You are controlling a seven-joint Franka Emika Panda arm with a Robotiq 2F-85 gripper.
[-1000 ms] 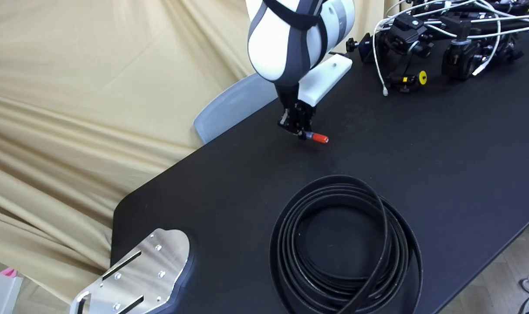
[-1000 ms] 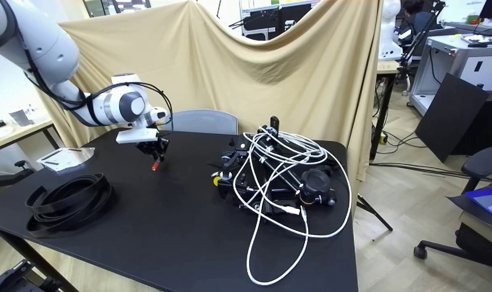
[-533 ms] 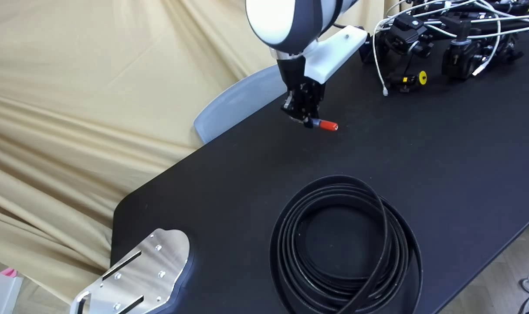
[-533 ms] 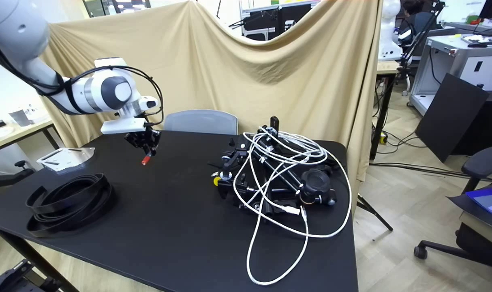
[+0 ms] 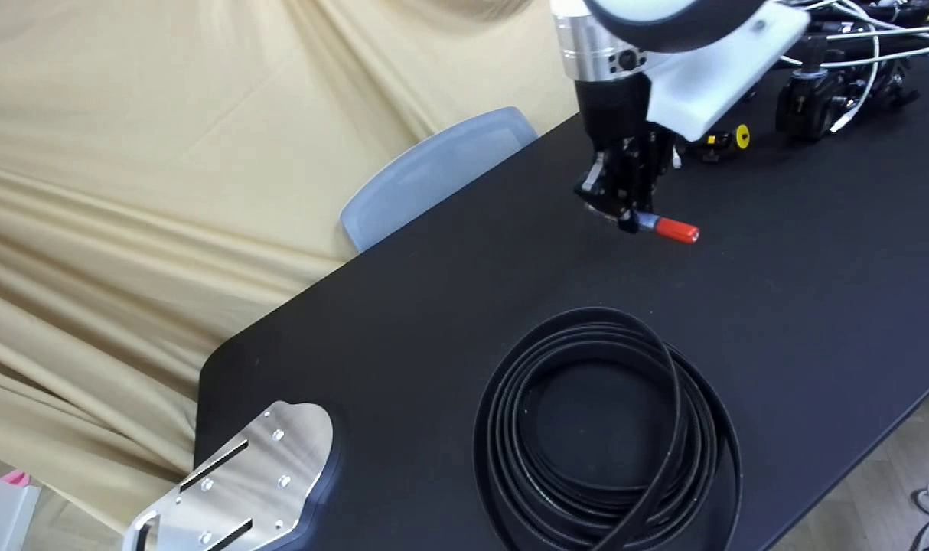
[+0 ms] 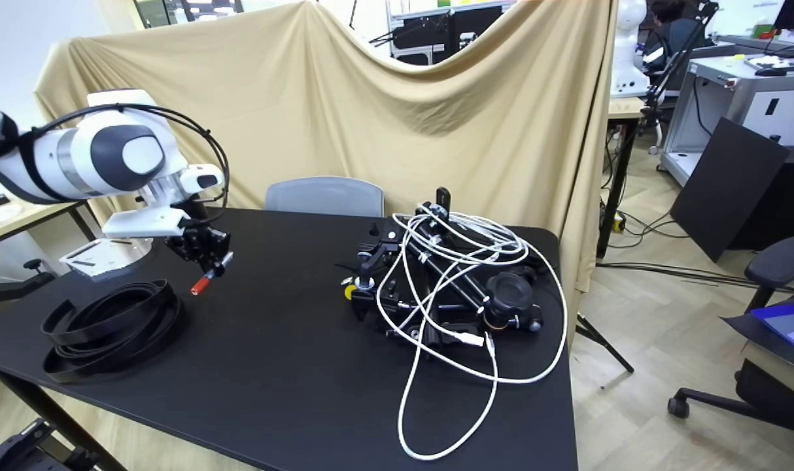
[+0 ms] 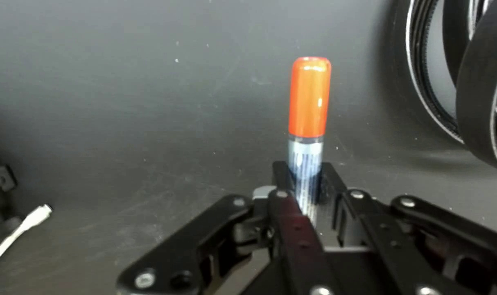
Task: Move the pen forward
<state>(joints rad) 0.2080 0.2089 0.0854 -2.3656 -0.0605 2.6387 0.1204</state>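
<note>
While narrow, gripper [image 7: 306,178] around pen [image 7: 307,133];

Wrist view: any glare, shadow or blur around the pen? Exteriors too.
Wrist view: small highlights on the red cap of the pen, markings on its barrel too soft to read, a dark shadow on the table beside the black coil; in an exterior view: bright sheen on the metal plate; in both exterior views: pen small, any print unreadable.
</note>
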